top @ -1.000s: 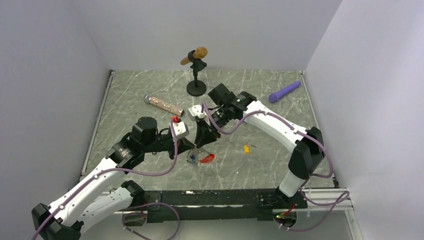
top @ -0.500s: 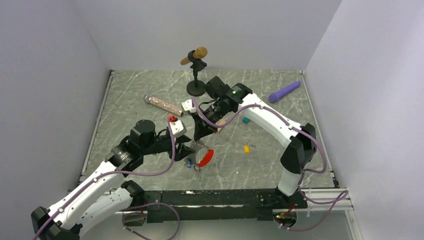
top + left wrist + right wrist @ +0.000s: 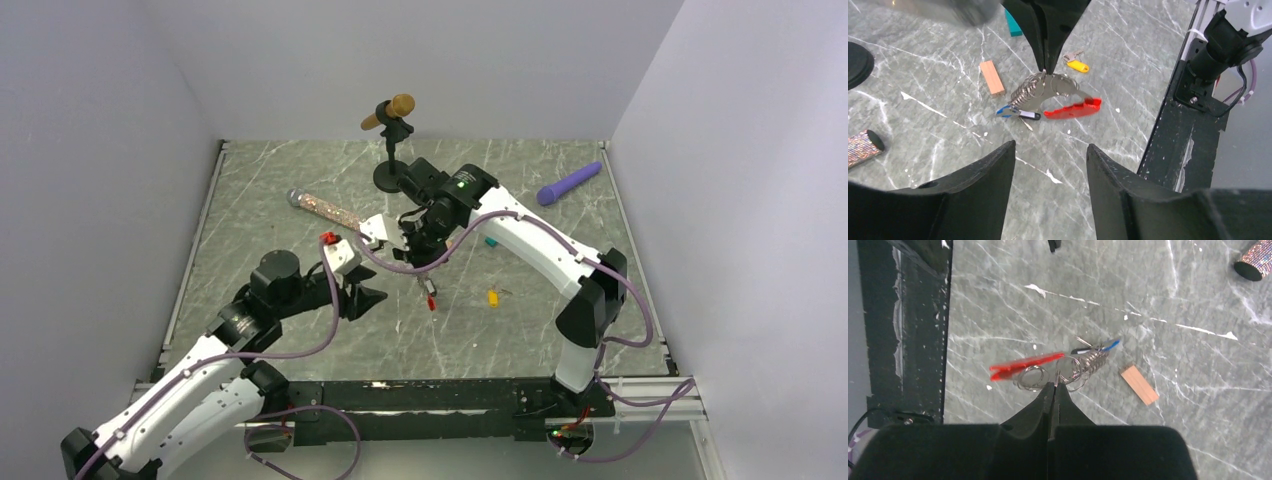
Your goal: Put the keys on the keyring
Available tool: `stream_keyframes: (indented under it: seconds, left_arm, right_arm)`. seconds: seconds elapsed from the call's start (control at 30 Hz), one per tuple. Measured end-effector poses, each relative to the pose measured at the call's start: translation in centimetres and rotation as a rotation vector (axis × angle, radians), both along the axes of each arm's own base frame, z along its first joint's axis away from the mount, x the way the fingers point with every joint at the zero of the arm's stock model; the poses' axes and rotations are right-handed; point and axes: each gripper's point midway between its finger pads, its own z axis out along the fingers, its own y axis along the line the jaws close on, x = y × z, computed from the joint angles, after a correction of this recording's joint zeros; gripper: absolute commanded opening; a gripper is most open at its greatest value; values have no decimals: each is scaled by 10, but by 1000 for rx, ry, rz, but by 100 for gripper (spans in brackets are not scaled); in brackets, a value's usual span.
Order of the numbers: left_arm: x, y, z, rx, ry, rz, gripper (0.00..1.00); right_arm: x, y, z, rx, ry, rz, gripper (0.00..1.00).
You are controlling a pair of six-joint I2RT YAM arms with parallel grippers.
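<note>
Still up off the counter (image 3: 260,180), as earlier, dangling light and floppy, with keyring (image 3: 1045,90) pinched in clenched right pincer (image 3: 1054,386) (left pincer (image 3: 1050,150) released, drawn back); best steadied by stiff fob (image 3: 1073,109).

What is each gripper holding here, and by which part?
The right gripper pinches the keyring by its wire loops; the left gripper is open and empty.

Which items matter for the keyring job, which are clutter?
Job: silvery chain keyring with red plastic fob, in right gripper; blue key and black key hanging with it; loose yellow key.
Clutter: salmon block, teal block, purple cylinder, glittery tube, microphone stand.
</note>
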Motion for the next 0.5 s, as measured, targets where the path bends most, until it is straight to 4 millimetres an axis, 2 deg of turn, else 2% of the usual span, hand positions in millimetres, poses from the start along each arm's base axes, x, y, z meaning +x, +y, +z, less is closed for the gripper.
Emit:
stream_keyframes:
  seconds: [0.27, 0.5]
  left_arm:
    - [20, -29, -4, -83, 7, -43, 52]
    - [25, -47, 9, -189, -87, -116, 51]
  right_arm:
    - [0, -10, -4, -60, -18, -7, 0]
    - [-10, -8, -1, -24, 43, 5, 0]
